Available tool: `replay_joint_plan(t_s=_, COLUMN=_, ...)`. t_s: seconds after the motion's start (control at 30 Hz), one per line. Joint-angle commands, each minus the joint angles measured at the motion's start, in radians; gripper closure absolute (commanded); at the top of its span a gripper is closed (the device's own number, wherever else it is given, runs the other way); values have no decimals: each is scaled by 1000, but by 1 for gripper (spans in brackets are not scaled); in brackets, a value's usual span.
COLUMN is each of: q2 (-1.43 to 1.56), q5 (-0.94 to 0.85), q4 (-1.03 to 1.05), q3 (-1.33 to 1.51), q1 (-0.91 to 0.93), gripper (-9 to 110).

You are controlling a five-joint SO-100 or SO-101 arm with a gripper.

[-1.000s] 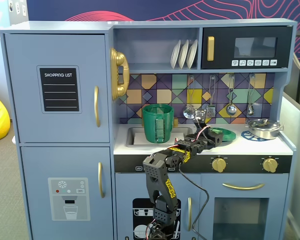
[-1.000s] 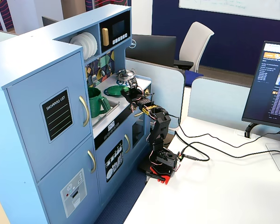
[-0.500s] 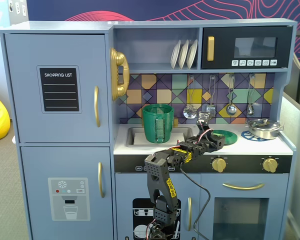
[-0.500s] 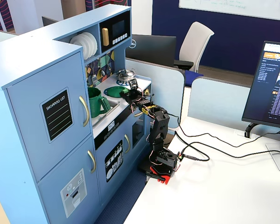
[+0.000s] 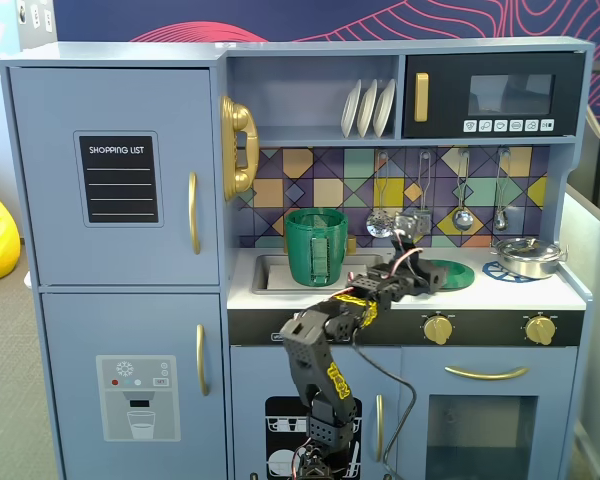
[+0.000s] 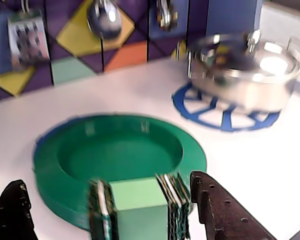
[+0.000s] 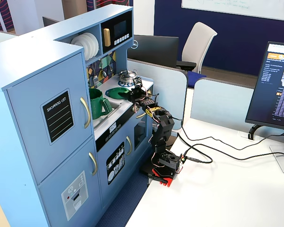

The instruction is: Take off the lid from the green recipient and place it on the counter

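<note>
In a fixed view from the front, we see the green recipient point(image 5: 316, 246) standing open-topped in the sink basin point(image 5: 272, 274) at the left of the counter point(image 5: 540, 291). The lid point(image 5: 454, 273) lies flat on the counter to the right of the sink, and the silver pot point(image 5: 526, 257) sits further right of the lid on a blue burner circle. The jaws point(image 5: 426, 270) reach over the lid's near left edge. In the wrist view, the lid point(image 6: 118, 152) rests on the white counter point(image 6: 250, 165), the pot point(image 6: 245, 75) beyond and to the right of it. The dark jaws point(image 6: 107, 200) are spread apart, one tip at either side of the lid's near rim, gripping nothing; a light green block with ribbed sides sits between them. In the other fixed view, from the side, the arm stands on the desk point(image 7: 217, 198) beside the kitchen, its jaws point(image 7: 134, 92) over the lid point(image 7: 115, 92), with the recipient point(image 7: 99, 104) nearer the camera than the lid.
</note>
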Motion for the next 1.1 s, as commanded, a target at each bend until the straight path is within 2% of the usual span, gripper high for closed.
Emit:
replay_joint_plan(t_s=0.0, q2=187, q5=5, q4=115, q3=-11, q1=8, gripper=66)
replay_joint_plan(t_s=0.33, q2=545, q5=-14, q4=578, q3=46, q1=-8, gripper=70)
replay_joint_plan(t_s=0.47, q2=634, q5=-173, q4=907, q3=52, q1=-37, gripper=70)
replay_joint_plan(t_s=0.6, q2=695, q5=-137, q4=1121, q3=74, q1=-75, gripper=75)
replay_joint_plan(t_s=0.77, q2=741, q5=-112, q4=1376, q3=81, q1=-146, gripper=76)
replay_joint_plan(t_s=0.87, q2=767, q5=-78, q4=1451, q3=104, q1=-216, gripper=75)
replay_joint_plan(t_s=1.07, q2=801, q5=-28, q4=1404, q3=235, q1=-399, gripper=76)
